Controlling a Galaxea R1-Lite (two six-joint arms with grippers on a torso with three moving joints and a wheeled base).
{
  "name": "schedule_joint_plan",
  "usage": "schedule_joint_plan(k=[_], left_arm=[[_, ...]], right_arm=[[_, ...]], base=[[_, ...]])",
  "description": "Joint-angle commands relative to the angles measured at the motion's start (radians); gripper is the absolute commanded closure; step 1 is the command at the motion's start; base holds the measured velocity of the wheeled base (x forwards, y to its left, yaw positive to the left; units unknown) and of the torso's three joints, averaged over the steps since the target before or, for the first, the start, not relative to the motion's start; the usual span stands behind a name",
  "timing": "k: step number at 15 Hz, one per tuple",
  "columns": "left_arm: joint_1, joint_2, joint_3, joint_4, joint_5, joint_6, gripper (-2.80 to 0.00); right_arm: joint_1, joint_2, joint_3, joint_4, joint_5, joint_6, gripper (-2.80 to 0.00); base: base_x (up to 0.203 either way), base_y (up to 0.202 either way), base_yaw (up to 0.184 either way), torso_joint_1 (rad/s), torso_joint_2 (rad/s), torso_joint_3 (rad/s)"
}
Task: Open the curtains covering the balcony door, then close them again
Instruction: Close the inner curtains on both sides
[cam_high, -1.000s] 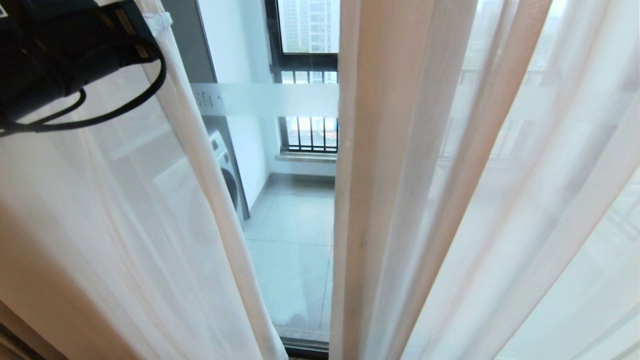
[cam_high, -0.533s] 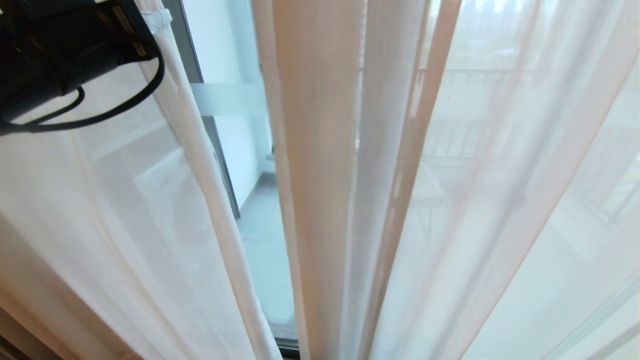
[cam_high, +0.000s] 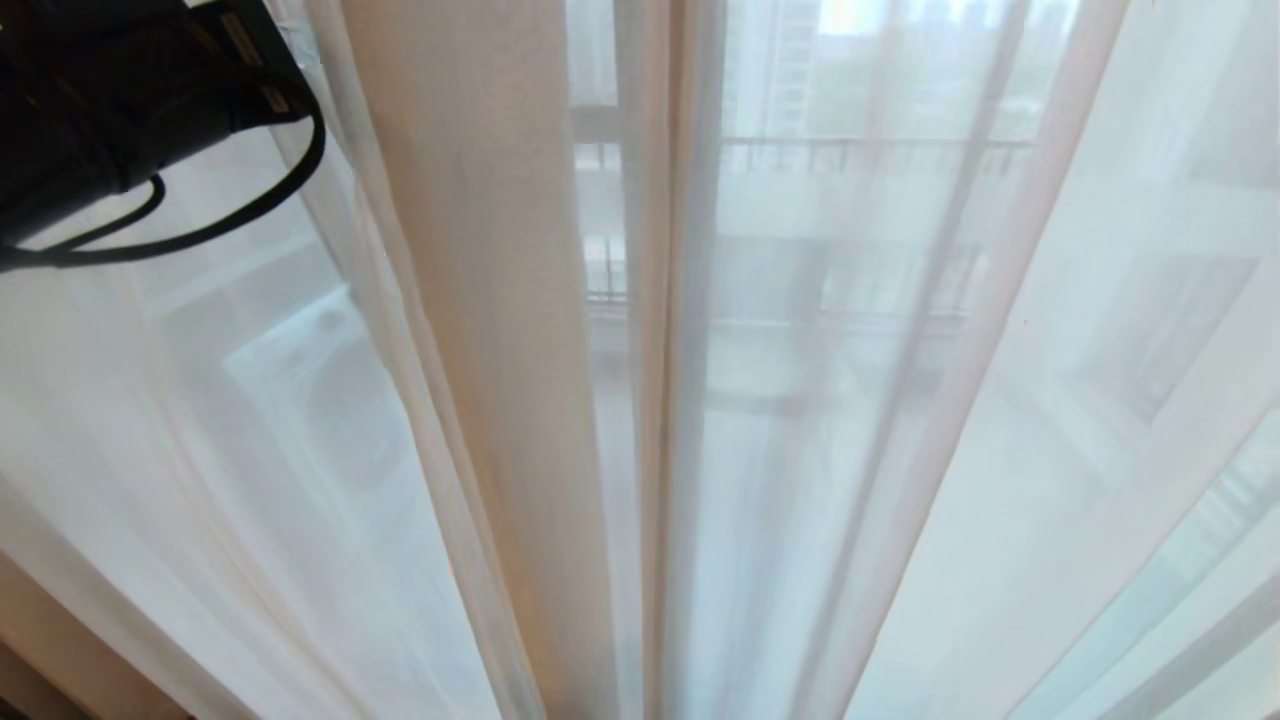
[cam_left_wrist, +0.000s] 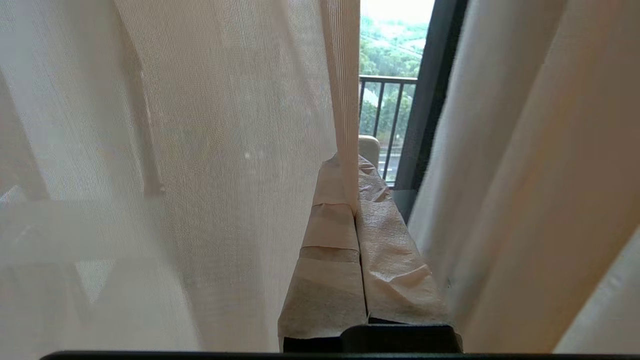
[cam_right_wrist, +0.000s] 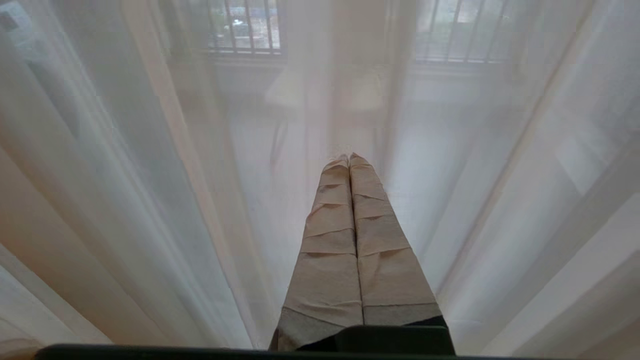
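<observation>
— Two end effectors, what is each doing?
— Left end effector (cam_left_wrist: 356, 165), at ten o'clock of the head view, has its taped fingers (cam_left_wrist: 330, 260) pinched tight on the hemmed edge of a sheer curtain (cam_left_wrist: 345, 100). Right end effector (cam_right_wrist: 350, 157) is closed on sheer fabric, pinching it at the fingertips.
— And the curtains (cam_high: 480, 300)?
— Both panels meet around twelve o'clock; the balcony door (cam_left_wrist: 432, 90) shows as a dark frame past the gripped edge, with the railing and trees visible through a narrow gap beside it.
— Which step, then?
— Closing looks nearly finished, I'd judge. Next comes checking that no gap remains, then letting go of the hem and pulling the arm clear without dragging fabric.
</observation>
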Motion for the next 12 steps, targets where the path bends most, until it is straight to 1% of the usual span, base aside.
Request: schedule_joint_plan(k=[1, 4, 6, 12], left_arm=[[0.003, 0.002, 0.001, -0.003, 0.001, -0.001, 0.00], [0.004, -0.001, 0.001, -0.003, 0.002, -0.001, 0.00], [0.004, -0.006, -0.001, -0.002, 0.002, -0.001, 0.00], [0.001, -0.043, 0.002, -0.001, 0.001, -0.001, 0.00]], right_arm=[[0.000, 0.000, 0.000, -0.001, 0.000, 0.000, 0.00], [0.000, 0.000, 0.000, -0.001, 0.000, 0.000, 0.00], [0.000, 0.000, 0.000, -0.001, 0.000, 0.000, 0.00], [0.000, 0.000, 0.000, -0.001, 0.000, 0.000, 0.00]], base=[[0.000, -0.191, 0.001, 0.002, 0.00, 0.004], [0.000, -0.188, 0.000, 0.003, 0.00, 0.003], [0.000, -0.133, -0.003, 0.001, 0.00, 0.002], [0.000, 0.000, 0.000, 0.000, 0.00, 0.000]])
